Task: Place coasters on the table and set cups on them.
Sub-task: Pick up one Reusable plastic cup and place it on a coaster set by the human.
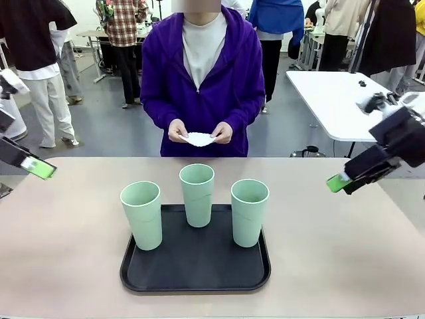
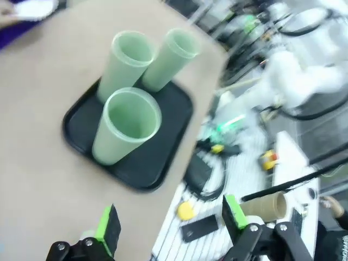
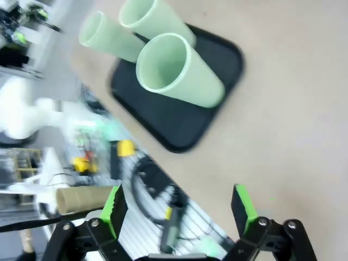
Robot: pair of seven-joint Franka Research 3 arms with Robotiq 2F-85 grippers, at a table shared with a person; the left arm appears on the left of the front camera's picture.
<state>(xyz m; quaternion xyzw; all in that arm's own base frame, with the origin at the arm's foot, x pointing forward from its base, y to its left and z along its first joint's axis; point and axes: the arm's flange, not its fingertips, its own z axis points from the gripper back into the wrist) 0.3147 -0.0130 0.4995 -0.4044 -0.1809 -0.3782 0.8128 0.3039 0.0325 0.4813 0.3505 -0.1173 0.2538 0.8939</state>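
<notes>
Three pale mint-green cups stand upright on a black tray (image 1: 196, 269): the left cup (image 1: 141, 214), the middle cup (image 1: 197, 194) and the right cup (image 1: 249, 211). At the far side of the beige table (image 1: 66, 246) a person holds the white coasters (image 1: 198, 139) in both hands above the table edge. My left gripper (image 1: 36, 166) hovers open at the left edge, well clear of the cups. My right gripper (image 1: 340, 181) hovers open at the right, above the table. The wrist views show the cups (image 2: 126, 125) (image 3: 176, 70) on the tray from above, beyond open fingers (image 2: 107, 228) (image 3: 243, 206).
A white table (image 1: 339, 100) stands behind at the right, and several people stand in the background. Bare tabletop lies left, right and in front of the tray. The wrist views show cables and gear (image 2: 217, 179) beyond the table's near edge.
</notes>
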